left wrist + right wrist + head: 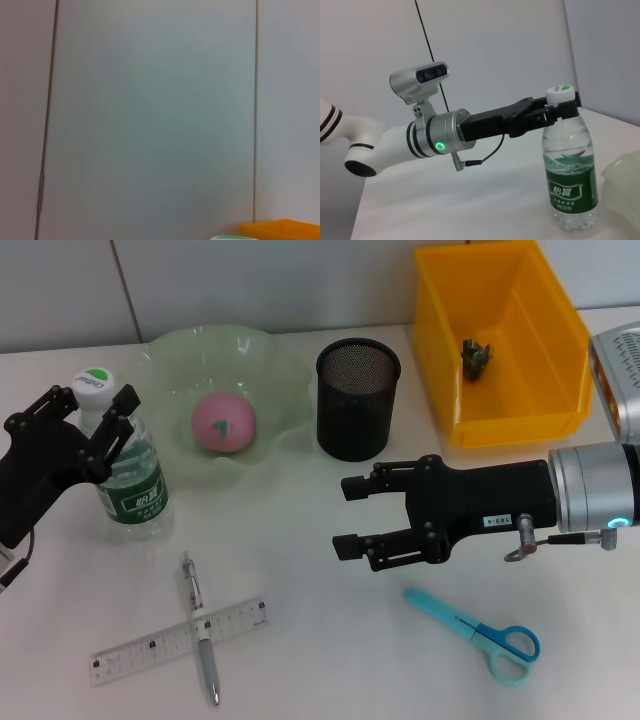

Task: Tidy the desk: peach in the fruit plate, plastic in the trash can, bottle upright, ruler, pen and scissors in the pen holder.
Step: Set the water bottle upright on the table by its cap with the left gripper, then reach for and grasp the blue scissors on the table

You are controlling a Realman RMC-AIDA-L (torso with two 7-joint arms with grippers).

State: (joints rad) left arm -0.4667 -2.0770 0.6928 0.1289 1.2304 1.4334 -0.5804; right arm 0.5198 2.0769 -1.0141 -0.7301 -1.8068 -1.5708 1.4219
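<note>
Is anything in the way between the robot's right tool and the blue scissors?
Nothing visible is. The right tool hangs open above the table, and the scissors lie just below it on bare table, apart from the pen and ruler.

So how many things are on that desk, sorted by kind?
Containers: 3 (fruit plate, pen holder, trash can)
Stationery: 3 (ruler, pen, scissors)
Bottle: 1
Peach: 1
Plastic scrap: 1
Total: 9

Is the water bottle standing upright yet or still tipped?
Upright. The water bottle stands on its base on the table, cap on top, with the left hand around its neck.
</note>
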